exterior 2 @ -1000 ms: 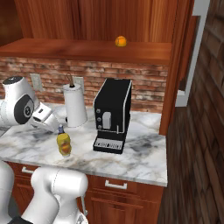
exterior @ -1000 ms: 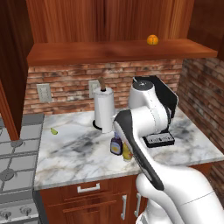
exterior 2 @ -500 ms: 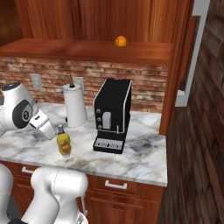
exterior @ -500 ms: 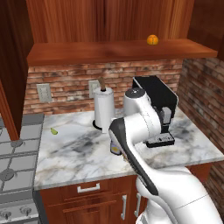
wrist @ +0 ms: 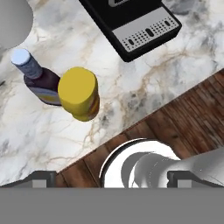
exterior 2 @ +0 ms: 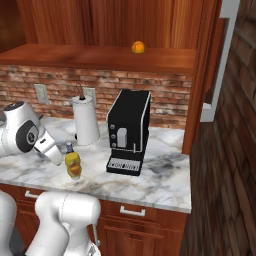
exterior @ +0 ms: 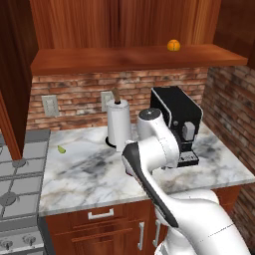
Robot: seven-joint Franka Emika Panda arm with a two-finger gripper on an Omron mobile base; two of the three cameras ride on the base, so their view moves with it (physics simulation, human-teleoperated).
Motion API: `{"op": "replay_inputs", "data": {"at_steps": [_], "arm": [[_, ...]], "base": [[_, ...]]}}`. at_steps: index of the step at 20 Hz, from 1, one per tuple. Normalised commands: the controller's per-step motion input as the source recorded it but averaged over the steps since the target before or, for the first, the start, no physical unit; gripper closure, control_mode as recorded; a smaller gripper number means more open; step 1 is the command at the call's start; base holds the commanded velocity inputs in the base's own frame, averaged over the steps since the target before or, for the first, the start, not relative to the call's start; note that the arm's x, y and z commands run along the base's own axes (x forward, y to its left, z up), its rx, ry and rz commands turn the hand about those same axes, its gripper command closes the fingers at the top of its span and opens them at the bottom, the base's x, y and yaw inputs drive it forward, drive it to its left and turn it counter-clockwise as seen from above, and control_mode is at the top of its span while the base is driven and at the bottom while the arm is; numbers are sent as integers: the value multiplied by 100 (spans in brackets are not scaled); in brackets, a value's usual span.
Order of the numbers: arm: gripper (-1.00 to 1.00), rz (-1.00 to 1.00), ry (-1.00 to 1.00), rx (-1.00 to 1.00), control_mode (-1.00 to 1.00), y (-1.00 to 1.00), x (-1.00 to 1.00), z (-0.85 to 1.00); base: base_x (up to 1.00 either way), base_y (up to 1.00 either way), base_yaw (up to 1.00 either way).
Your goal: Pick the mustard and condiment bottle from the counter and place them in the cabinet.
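Mustard [wrist: 79, 92] is standing upright on the counter [wrist: 144, 83], seen from above in the hand view as a yellow bottle near the front edge of the marble. Just beside it, touching or nearly so, the condiment bottle [wrist: 38, 81] is standing with its pale cap pointing up and its dark body partly tucked behind the yellow one. In the right base view the mustard [exterior 2: 73, 164] is sitting left of a black coffee machine [exterior 2: 129, 132], with the condiment bottle's cap [exterior 2: 69, 147] peeking just above it. A paper towel roll [exterior 2: 86, 125] is standing behind them near the brick wall. The arm's white hand is to the left of the bottles in that view, hanging beside them and apart from both. Gripper: fingertips are showing as dark stubs at the bottom corners of the hand view, set far apart, nothing between them. An orange fruit [exterior: 173, 45] is resting on the cabinet [exterior: 124, 57] shelf, well above the counter. In the left base view the arm is hiding both bottles, and a small green item [exterior: 62, 149] is lying on the marble near the stove [exterior: 17, 184].
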Motion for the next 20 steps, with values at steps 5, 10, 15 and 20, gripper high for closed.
{"op": "replay_inputs", "data": {"at_steps": [5, 10, 15, 20], "arm": [[-100, 0, 0, -9, -100, 0, 4, -20], [-100, 0, 0, -15, -100, 0, 6, -13], [-100, 0, 0, -10, -100, 0, 10, -8], [-100, 0, 0, -8, -100, 0, 24, -12]], "base": [[0, 0, 0], [0, 0, 0], [0, 0, 0], [0, 0, 0]]}}
